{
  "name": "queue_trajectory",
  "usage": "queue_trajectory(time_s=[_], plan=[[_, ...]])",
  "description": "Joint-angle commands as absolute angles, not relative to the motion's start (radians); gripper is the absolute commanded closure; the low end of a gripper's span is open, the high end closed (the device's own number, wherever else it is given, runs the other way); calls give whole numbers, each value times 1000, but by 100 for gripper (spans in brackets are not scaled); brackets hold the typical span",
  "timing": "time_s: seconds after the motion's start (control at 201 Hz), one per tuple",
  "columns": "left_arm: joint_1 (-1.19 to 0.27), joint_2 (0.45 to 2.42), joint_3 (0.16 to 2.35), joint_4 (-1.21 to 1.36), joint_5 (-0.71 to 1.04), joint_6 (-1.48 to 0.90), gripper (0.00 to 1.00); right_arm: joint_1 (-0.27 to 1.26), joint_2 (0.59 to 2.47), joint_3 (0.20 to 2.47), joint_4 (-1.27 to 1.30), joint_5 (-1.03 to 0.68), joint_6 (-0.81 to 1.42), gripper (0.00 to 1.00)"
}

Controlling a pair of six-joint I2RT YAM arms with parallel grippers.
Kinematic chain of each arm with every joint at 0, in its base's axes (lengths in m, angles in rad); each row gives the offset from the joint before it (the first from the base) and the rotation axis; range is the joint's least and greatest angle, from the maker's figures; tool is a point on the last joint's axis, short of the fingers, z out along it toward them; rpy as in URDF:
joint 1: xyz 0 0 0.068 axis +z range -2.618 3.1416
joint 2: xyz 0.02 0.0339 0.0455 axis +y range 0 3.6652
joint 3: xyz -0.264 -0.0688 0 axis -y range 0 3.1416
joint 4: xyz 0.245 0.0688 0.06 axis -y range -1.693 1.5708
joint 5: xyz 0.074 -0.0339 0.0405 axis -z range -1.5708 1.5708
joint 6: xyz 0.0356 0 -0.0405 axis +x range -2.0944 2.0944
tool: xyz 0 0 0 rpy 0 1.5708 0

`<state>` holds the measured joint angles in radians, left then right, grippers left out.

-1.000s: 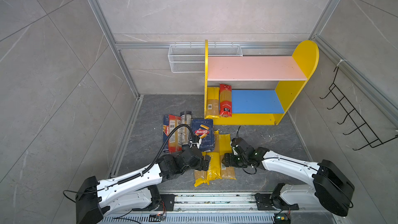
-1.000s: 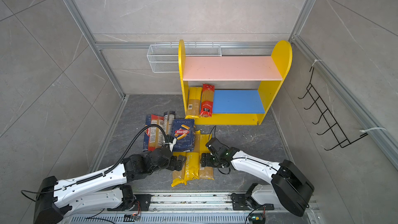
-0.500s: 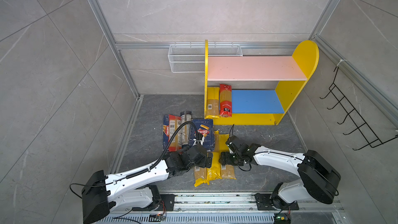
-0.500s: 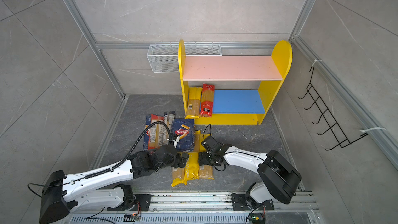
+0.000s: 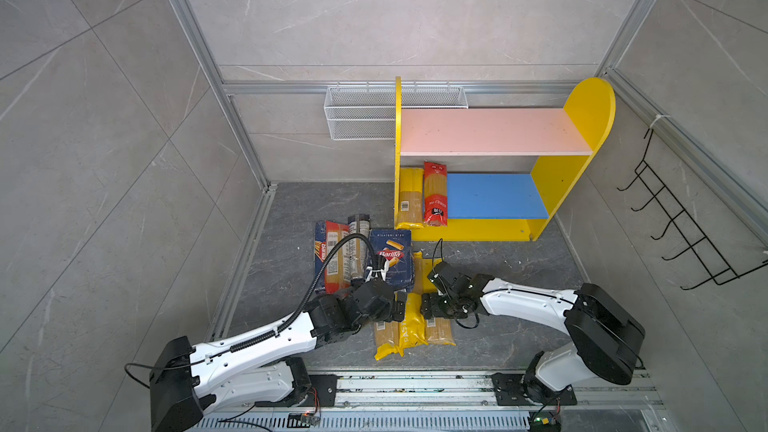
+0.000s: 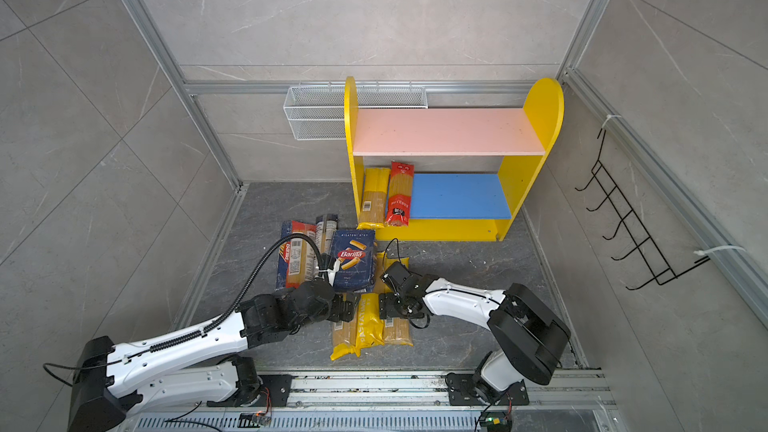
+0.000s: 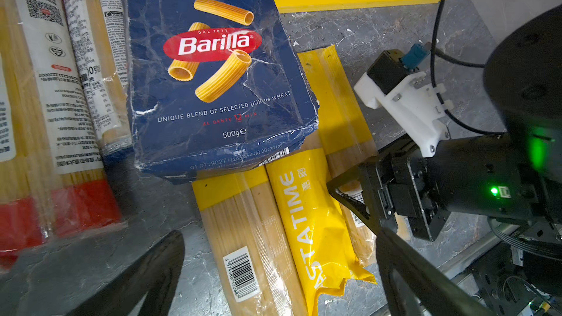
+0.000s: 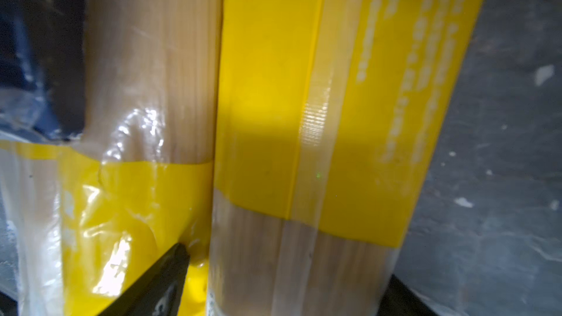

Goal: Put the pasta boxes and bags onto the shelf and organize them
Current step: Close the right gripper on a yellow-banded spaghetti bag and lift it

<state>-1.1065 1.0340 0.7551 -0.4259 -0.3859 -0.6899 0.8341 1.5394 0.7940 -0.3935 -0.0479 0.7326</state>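
The shelf (image 5: 490,130) (image 6: 444,130) holds a yellow bag (image 5: 410,197) and a red bag (image 5: 434,195) on its blue lower board. On the floor lie the rigatoni box (image 5: 390,257) (image 7: 213,65), a narrow blue spaghetti box (image 5: 321,255), a red-and-clear bag (image 5: 334,259) and a dark bag (image 5: 357,243). Three yellow bags lie in front, the PASTATIME bag (image 5: 411,326) (image 7: 304,223) in the middle. My right gripper (image 5: 432,309) (image 8: 286,269) is open and straddles the rightmost yellow bag (image 5: 438,332) (image 8: 304,117). My left gripper (image 5: 397,307) (image 7: 279,272) hangs wide open over the leftmost yellow bag (image 7: 243,253).
A white wire basket (image 5: 361,118) hangs on the back wall beside the shelf. A black hook rack (image 5: 681,226) is on the right wall. The two grippers are close together, with the right gripper's body (image 7: 425,183) beside my left finger. The arm rail (image 5: 415,384) runs along the front.
The right arm has reached a little further in toward the three yellow bags, the right gripper shifting slightly left. No package has moved.
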Motion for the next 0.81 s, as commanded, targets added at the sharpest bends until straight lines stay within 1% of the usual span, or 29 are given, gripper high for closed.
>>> queue_trajectory(time_s=[0.0, 0.189, 0.443, 0.617, 0.807], plan=[[-1109, 990, 741, -442, -422, -695, 0, 849, 1584, 831, -387, -2, 724, 15], [-1109, 936, 714, -457, -434, -707, 0, 850, 1620, 854, -512, 140, 749, 16], [-1109, 891, 691, -472, -440, -718, 0, 850, 1611, 864, -636, 262, 758, 16], [-1109, 878, 691, -475, -441, -720, 0, 849, 1611, 865, -642, 271, 752, 15], [-1109, 859, 688, -490, -443, -728, 0, 856, 1552, 810, -510, 169, 737, 14]])
